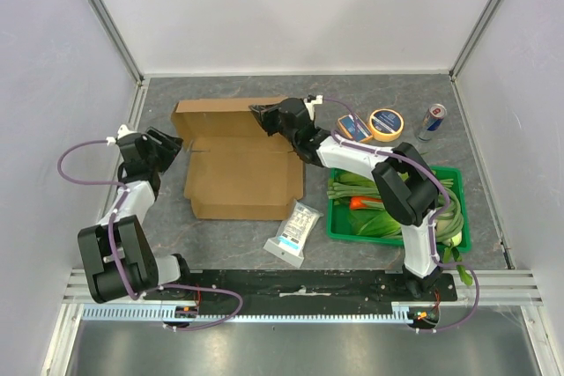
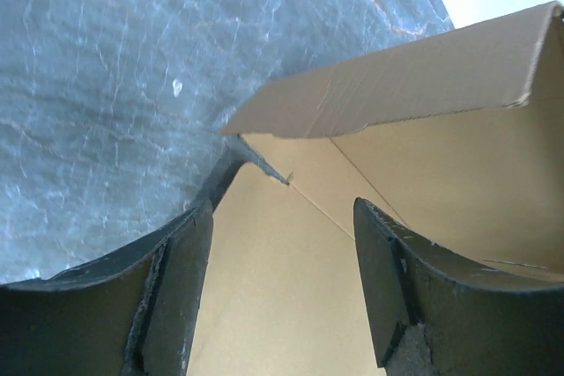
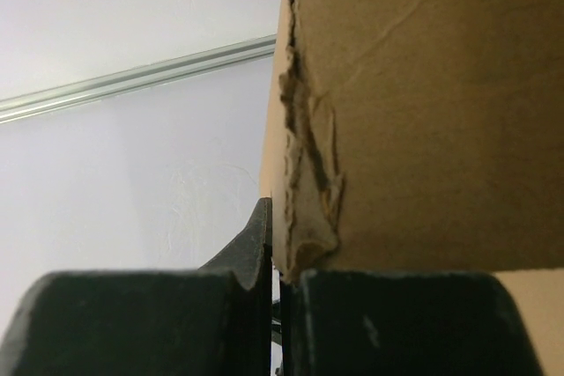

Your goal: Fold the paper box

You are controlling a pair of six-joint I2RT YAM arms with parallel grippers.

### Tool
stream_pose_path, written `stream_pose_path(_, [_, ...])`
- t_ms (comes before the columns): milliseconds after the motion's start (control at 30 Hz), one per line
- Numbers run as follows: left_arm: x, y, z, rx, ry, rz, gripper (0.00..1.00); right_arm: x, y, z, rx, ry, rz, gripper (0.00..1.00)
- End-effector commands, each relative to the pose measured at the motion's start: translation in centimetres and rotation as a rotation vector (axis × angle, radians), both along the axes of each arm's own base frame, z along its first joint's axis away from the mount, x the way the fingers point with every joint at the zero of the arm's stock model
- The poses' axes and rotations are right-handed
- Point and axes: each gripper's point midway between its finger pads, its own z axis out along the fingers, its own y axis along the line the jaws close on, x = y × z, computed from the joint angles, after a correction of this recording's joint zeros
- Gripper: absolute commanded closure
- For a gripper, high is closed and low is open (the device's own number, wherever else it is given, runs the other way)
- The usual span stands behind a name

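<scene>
Lying open, plain brown paper box (image 1: pixel 242 173), far flap raised.

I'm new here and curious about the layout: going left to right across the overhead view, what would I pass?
Black left gripper → brown cardboard paper box → yellow tape roll → silver drink can.

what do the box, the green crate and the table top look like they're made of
The box: plain brown cardboard, matte; its torn edge shows ragged paper layers. The crate: probably plastic, judging by its uniform bright green and thin rim. The table: grey with pale veins, like marble or a printed laminate; can't tell which.
</scene>
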Motion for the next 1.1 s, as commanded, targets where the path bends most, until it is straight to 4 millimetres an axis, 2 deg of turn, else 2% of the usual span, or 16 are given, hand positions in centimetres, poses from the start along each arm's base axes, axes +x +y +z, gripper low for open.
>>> stream_pose_path(0, [3.0,1.7,4.7,0.249,-0.143,-0.034,0.28,1.3,-0.3,-0.4,0.002,0.033,-0.023,1.00])
stream_pose_path(200, [5.4,0.8,6.3,0.342,-0.176,-0.086,0.30,1.2,-0.2,-0.9,-0.004,0.040,-0.020,1.00])
stream_pose_path(367, [6.3,0.4,4.6,0.322,-0.135,-0.100,0.34,1.1,-0.3,-1.2,-0.006,0.043,-0.020,1.00])
stream_pose_path(400, [6.4,0.3,4.9,0.310,-0.133,-0.104,0.35,1.1,-0.3,-1.2,-0.007,0.042,-0.018,1.00])
stream_pose_path(467, [6.0,-0.6,6.1,0.265,-0.158,-0.113,0.43,1.1,-0.3,-1.3,-0.008,0.042,-0.018,1.00])
stream_pose_path(533, [4.9,-1.0,6.6,0.230,-0.169,-0.099,0.45,1.1,-0.3,-1.3,-0.009,0.041,-0.016,1.00])
stream_pose_path(567, [3.7,-1.1,8.2,0.208,-0.216,-0.068,0.40,1.0,-0.3,-1.2,-0.009,0.039,-0.016,1.00])
stream_pose_path(633, [2.7,-1.1,10.2,0.190,-0.279,-0.029,0.28,1.1,-0.4,-1.1,-0.011,0.035,-0.017,1.00])
stream_pose_path(667, [2.4,-1.3,12.0,0.177,-0.325,-0.019,0.27,1.1,-0.4,-1.2,-0.015,0.036,-0.017,1.00])
stream_pose_path(733, [2.6,-1.7,13.3,0.134,-0.328,-0.027,0.24,1.1,-0.5,-0.9,-0.011,0.031,-0.020,1.00])
stream_pose_path(800, [3.8,-2.0,13.4,0.066,-0.244,-0.037,0.24,1.1,-0.7,-1.0,-0.011,0.031,-0.022,1.00])
stream_pose_path(867, [4.7,-2.2,13.5,-0.034,-0.172,-0.021,0.30,1.0,-0.6,-0.9,-0.007,0.030,-0.020,1.00])
stream_pose_path(900, [5.4,-2.6,12.4,-0.074,-0.132,-0.033,0.32,1.0,-0.7,-0.8,-0.005,0.029,-0.022,1.00])
stream_pose_path(967, [6.3,-3.0,12.1,-0.149,-0.121,-0.026,0.38,1.0,-0.6,-0.5,-0.003,0.025,-0.020,1.00])
stream_pose_path(1000, [6.5,-3.3,11.2,-0.185,-0.093,-0.024,0.38,1.1,-0.7,-0.4,-0.003,0.025,-0.022,1.00])
stream_pose_path(1067, [6.4,-3.6,10.5,-0.248,-0.071,-0.003,0.41,1.1,-0.6,-0.1,-0.006,0.019,-0.022,1.00])
